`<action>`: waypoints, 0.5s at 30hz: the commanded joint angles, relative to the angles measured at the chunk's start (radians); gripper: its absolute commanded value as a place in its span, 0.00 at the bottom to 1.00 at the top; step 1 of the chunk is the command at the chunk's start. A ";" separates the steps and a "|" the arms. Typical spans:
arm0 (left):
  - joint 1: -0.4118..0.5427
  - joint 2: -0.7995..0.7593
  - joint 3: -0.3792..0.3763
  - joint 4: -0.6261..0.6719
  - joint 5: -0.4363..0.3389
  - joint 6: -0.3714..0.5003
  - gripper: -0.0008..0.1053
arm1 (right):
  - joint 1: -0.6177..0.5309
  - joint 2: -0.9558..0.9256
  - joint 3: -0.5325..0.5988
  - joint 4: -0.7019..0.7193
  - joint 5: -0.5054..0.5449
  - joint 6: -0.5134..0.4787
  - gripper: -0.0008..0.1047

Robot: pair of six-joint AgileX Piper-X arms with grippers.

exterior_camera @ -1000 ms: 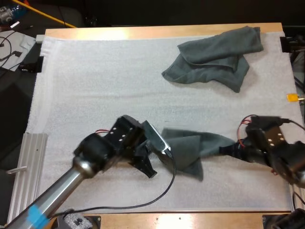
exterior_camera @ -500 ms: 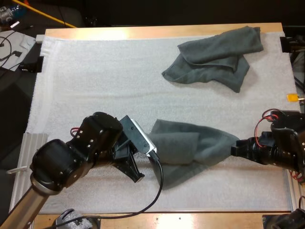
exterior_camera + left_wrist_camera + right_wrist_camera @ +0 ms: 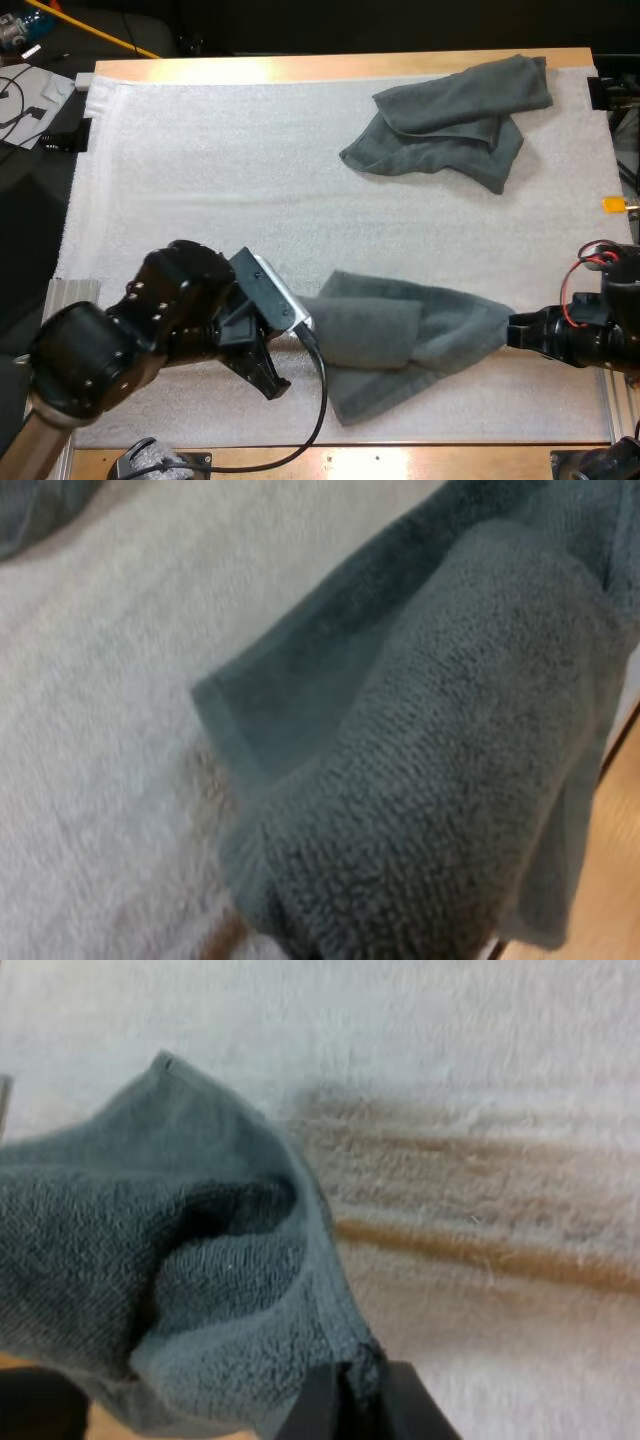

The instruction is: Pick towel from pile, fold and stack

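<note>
A dark grey-green towel lies stretched along the near side of the white mat, still partly bunched in its middle. My left gripper is at its left end and appears shut on that edge; in the left wrist view the towel hangs close, with folded layers over the mat. My right gripper holds the right end; in the right wrist view its gripper pinches a corner of the towel. A crumpled towel pile sits at the far right of the mat.
A metal rail lies off the mat's left edge beside my left arm. The wooden table edge runs along the far side. Bare mat spreads between the pile and the held towel.
The grippers have moved apart: the left one went left and nearer, the right one went right. The towel between them has been drawn out longer and flatter.
</note>
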 commanded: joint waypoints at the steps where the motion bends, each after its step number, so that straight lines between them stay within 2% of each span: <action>1: -0.006 0.030 0.055 -0.041 -0.037 0.016 0.01 | 0.000 0.030 0.046 -0.020 -0.008 0.000 0.01; 3: 0.002 0.057 0.098 -0.093 -0.069 0.028 0.01 | -0.001 0.063 0.092 -0.088 0.007 0.003 0.01; 4: 0.019 0.088 0.143 -0.163 -0.090 0.036 0.01 | -0.001 0.113 0.134 -0.174 0.024 0.009 0.01; 6: 0.006 0.083 0.108 -0.114 -0.067 0.030 0.01 | -0.003 0.094 0.106 -0.102 0.004 -0.005 0.01; 10: 0.040 0.169 0.158 -0.204 -0.102 0.055 0.01 | -0.003 0.199 0.177 -0.226 0.030 -0.014 0.01; 15: 0.146 0.252 0.192 -0.341 -0.082 0.072 0.01 | -0.008 0.345 0.222 -0.423 0.098 0.004 0.01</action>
